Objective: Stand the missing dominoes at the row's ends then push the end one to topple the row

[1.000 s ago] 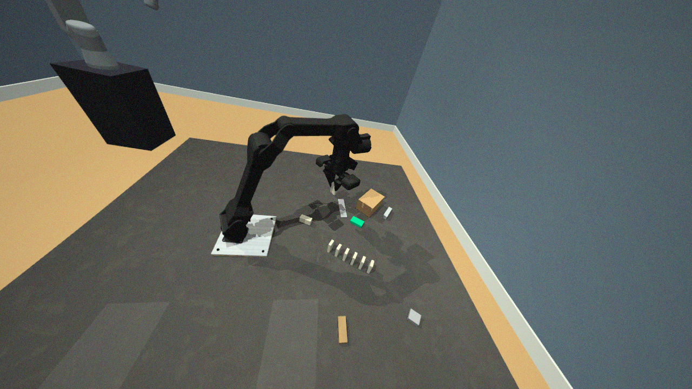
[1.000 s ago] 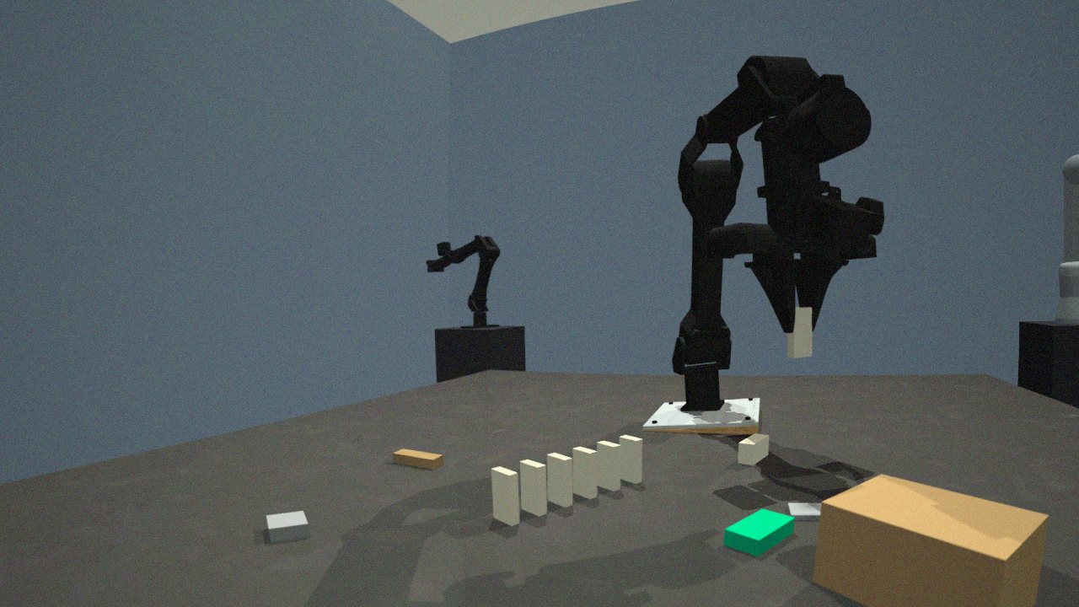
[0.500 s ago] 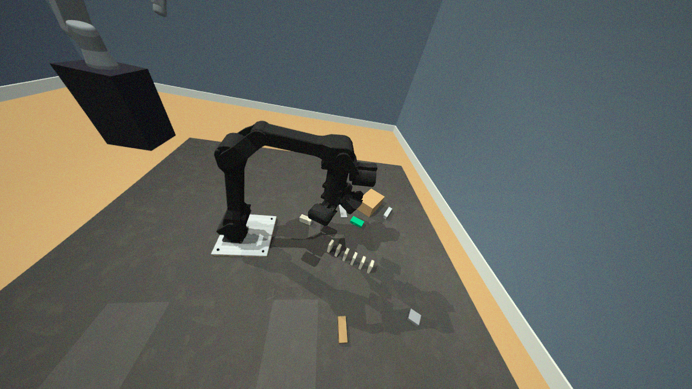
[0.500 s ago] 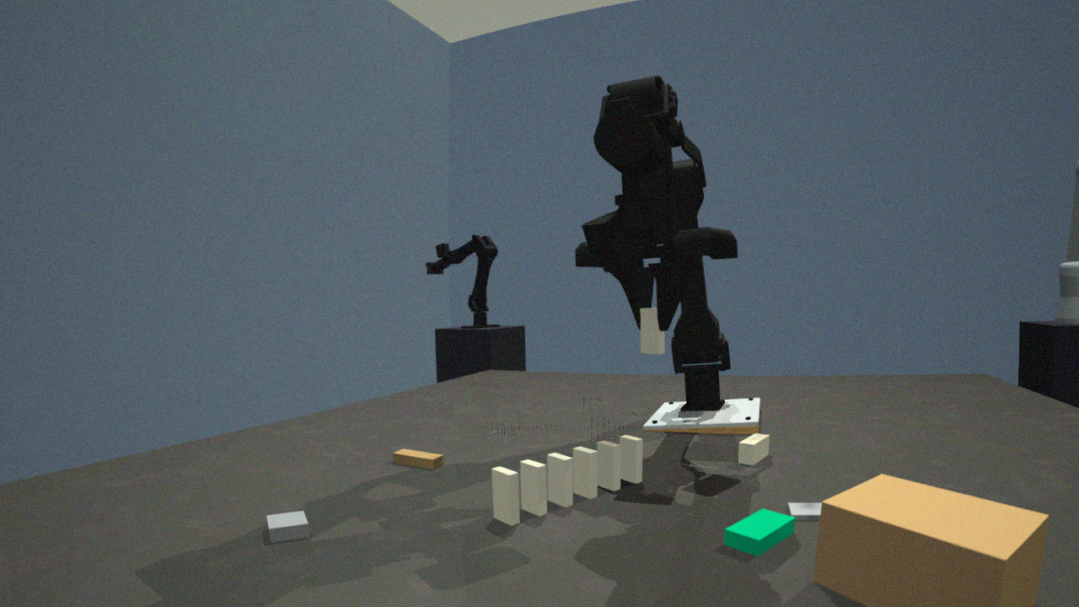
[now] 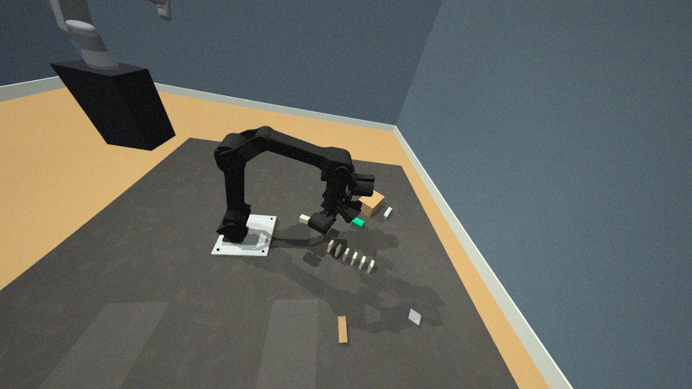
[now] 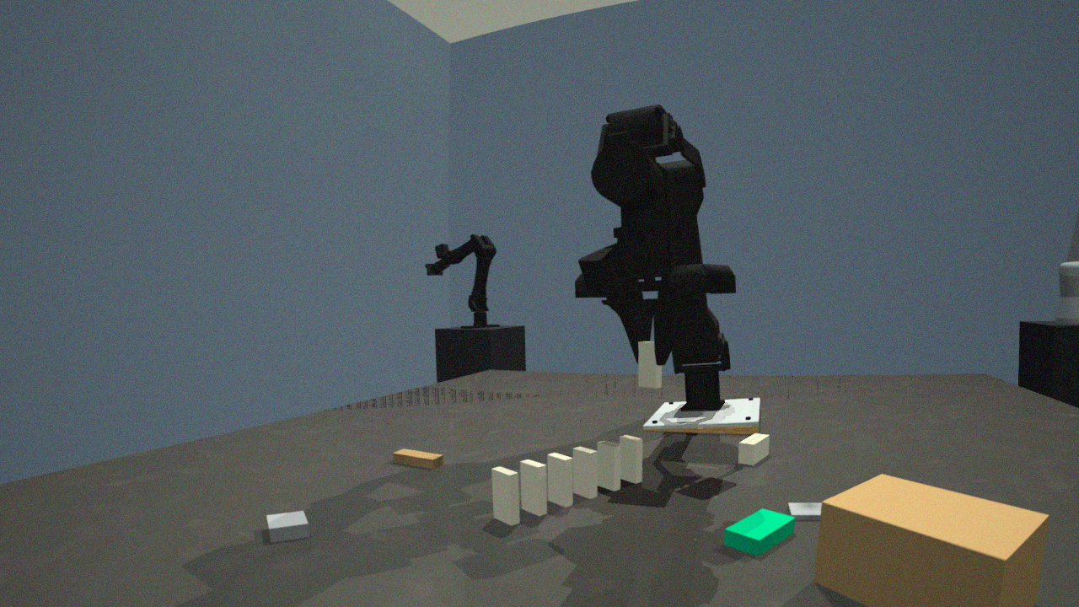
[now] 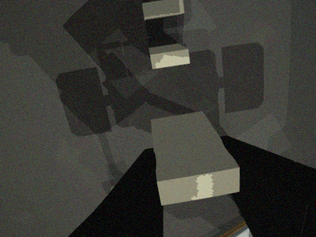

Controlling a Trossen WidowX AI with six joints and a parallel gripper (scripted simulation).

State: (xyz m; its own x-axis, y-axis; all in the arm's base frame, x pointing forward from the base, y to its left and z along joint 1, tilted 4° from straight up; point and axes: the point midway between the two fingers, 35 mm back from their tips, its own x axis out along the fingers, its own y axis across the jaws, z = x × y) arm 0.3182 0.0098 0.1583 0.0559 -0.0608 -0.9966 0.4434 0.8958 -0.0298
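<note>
My gripper [image 6: 650, 361] [image 7: 187, 152] is shut on a cream domino [image 6: 649, 371] [image 7: 197, 158], held upright in the air. In the exterior view it hangs above and behind the row's base-side end; in the top view the arm hides it. Several cream dominoes stand in an evenly spaced row; a middle one [image 5: 354, 258] [image 6: 559, 480] and the base-side end one [image 6: 631, 459] [image 7: 170, 61] are upright. The wrist view shows the held domino in line with the row, a gap away from that end. Another cream domino [image 5: 304, 219] [image 6: 753, 449] lies on the table near the base.
A green block [image 5: 357, 222] [image 6: 759, 530] and a large orange box [image 5: 371, 202] [image 6: 927, 528] lie beside the row. A white strip [image 6: 804, 511] lies by the box. A grey-white block [image 5: 414, 316] [image 6: 287, 526] and a tan strip [image 5: 342, 329] [image 6: 416, 458] lie on the other side.
</note>
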